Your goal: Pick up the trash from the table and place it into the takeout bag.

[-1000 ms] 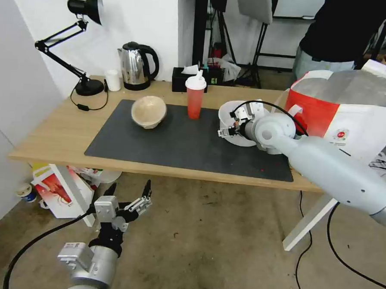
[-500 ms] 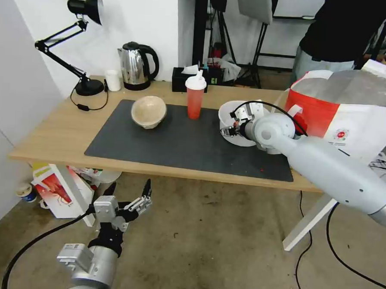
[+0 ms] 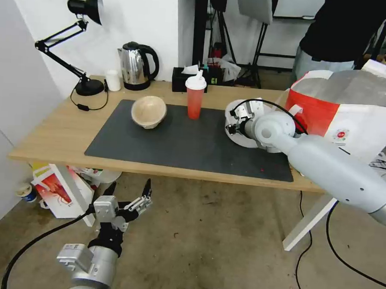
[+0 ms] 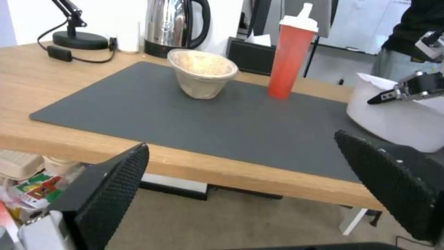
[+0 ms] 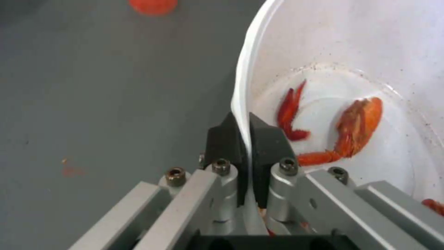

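A wide white bowl (image 3: pixel 241 137) with red food scraps (image 5: pixel 356 128) sits tilted at the right end of the dark mat (image 3: pixel 180 144). My right gripper (image 3: pixel 231 128) is shut on its rim (image 5: pixel 244 132), one finger inside and one outside. The takeout bag (image 3: pixel 354 114) stands open just right of it on the table (image 3: pixel 55 133). A red cup (image 3: pixel 195 99) with a white lid and a beige paper bowl (image 3: pixel 148 111) stand farther left on the mat. My left gripper (image 3: pixel 128 193) is held open in front of the table's front edge.
At the table's back stand a black desk lamp (image 3: pixel 83 48), a steel kettle (image 3: pixel 136 66), a small white cup (image 3: pixel 113 80) and a black tissue box (image 3: pixel 185 78). A red-and-white carton (image 3: pixel 61 189) lies under the table. Cables (image 3: pixel 338 251) cross the floor at the right.
The right gripper has drawn the white bowl a little to the right, toward the bag, tipping it more. The left arm has not moved.
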Tool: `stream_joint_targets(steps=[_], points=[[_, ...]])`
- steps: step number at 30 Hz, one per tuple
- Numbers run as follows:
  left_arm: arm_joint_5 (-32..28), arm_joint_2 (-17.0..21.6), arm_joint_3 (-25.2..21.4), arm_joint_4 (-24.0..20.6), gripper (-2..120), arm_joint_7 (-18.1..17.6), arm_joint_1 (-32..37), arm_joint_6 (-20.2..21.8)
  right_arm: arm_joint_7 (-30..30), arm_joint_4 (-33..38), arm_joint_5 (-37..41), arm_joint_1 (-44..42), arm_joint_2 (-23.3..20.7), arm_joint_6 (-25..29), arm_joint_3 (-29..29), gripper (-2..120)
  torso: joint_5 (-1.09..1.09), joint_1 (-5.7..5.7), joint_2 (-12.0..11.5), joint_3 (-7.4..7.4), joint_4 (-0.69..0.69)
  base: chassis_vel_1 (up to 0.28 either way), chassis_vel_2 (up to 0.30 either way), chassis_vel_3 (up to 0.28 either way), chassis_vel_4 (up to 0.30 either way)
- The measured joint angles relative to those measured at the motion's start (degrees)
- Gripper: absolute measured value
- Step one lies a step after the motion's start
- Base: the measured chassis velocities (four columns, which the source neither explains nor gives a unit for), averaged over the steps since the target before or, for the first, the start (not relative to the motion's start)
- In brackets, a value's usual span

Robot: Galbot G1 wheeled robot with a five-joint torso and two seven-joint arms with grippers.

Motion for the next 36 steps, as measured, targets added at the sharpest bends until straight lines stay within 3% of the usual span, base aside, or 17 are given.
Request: stream_joint_targets(steps=[17,36], points=[[0.13,-0.05,-0.06,-0.12,100,-0.05,-0.06,-0.36,-1.14,0.17,0.88,-0.11,0.23,0.04,1.62,0,0.00,0.00,0.00,0.00,0.00,0.000,0.000,0.000,0.000],[0.10,-0.04,-0.38,-0.56,100,-0.49,0.09,-0.67,-5.36,4.41,8.60,5.45,0.63,0.10,6.65,0,0.00,0.00,0.00,0.00,0.00,0.000,0.000,0.000,0.000]])
